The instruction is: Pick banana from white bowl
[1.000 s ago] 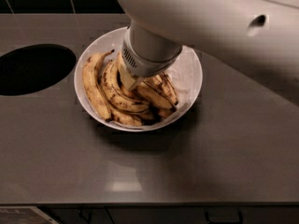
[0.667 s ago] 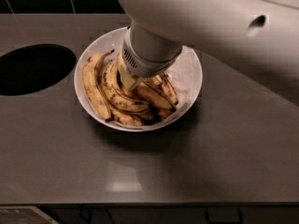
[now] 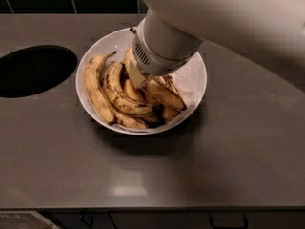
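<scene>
The big white arm (image 3: 228, 18) has slid a little to the right since a moment ago, so more of the bowl's left side shows. The bowl has stayed put, but the fruit on its right has shifted a little to the right. The arm comes down from the top right and covers the back and middle of the bowl.

The gray bench (image 3: 143, 175) is wide and flat, with lots of open room in front of the bowl and to its right. Its front edge runs along the bottom. On the left, close beside the bowl, is a big dark round hole (image 3: 35, 70) in the bench.

The white bowl (image 3: 193, 89) sits near the back and is full of spotty yellow fruit. The banana (image 3: 95, 89) lies along the bowl's left side, long and gently curved, with its thin dark stem at the back. The other bananas (image 3: 124, 99) lie just beside it, touching.

The gripper (image 3: 138, 77) is down among the fruit in the middle of the bowl, to the right of the banana. The arm's round wrist (image 3: 162, 46) hides most of it, so I cannot tell if the jaws are spread or pressed together.
</scene>
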`<state>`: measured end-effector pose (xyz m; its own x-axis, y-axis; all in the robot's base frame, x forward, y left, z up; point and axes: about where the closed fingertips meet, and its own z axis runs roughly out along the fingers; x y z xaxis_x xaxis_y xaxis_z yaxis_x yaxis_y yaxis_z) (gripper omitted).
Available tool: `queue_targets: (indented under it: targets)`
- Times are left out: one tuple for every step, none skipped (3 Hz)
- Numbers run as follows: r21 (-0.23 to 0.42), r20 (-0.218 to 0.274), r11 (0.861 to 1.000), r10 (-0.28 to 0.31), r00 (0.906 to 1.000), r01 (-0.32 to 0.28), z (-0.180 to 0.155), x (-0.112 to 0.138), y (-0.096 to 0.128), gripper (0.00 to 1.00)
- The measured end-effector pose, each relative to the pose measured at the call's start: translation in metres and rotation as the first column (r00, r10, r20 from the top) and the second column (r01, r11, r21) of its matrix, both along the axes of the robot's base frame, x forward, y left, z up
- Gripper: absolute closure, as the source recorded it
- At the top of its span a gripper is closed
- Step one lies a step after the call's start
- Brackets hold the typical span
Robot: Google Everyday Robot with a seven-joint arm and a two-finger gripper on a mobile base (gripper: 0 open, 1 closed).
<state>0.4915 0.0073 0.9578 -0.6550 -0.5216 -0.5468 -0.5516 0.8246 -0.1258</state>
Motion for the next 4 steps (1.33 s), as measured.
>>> queue_targets:
  targets:
    - [-0.005, 0.044, 1.0, 0.014, 0.9989, -0.014, 0.025, -0.011, 0.004, 1.0]
    - [-0.005, 0.083, 0.999, 0.032, 0.9961, -0.031, 0.045, -0.019, 0.008, 1.0]
    - [0.015, 0.127, 0.998, 0.053, 0.9905, -0.055, 0.065, -0.029, 0.011, 1.0]
    - [0.015, 0.127, 0.998, 0.053, 0.9905, -0.055, 0.065, -0.029, 0.011, 1.0]
